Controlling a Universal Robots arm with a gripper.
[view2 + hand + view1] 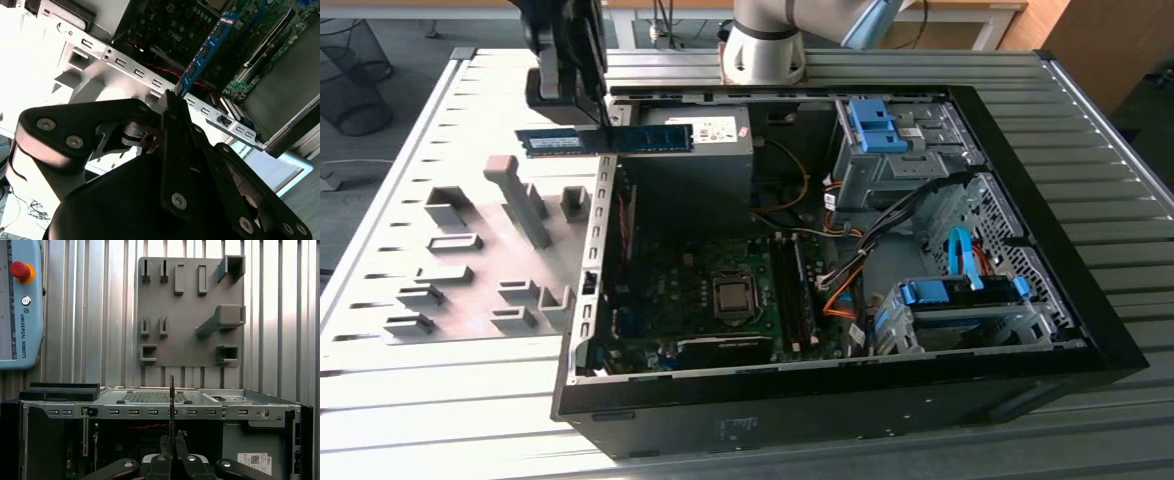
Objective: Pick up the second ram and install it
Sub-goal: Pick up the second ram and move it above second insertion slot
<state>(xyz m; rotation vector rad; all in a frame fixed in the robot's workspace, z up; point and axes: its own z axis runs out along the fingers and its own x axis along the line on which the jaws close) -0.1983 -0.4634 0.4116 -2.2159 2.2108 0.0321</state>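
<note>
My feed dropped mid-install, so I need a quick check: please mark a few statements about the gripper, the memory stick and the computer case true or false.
1. The gripper is shut on the memory stick. True.
2. The memory stick is seated in a motherboard slot. False: it is held in the air over the rim of the computer case, on the exterior view's left side.
3. The computer case lies open, with its motherboard exposed. True.
4. The grey holder board lies inside the computer case. False: it lies on the table outside the computer case, to the exterior view's left of it.
</note>
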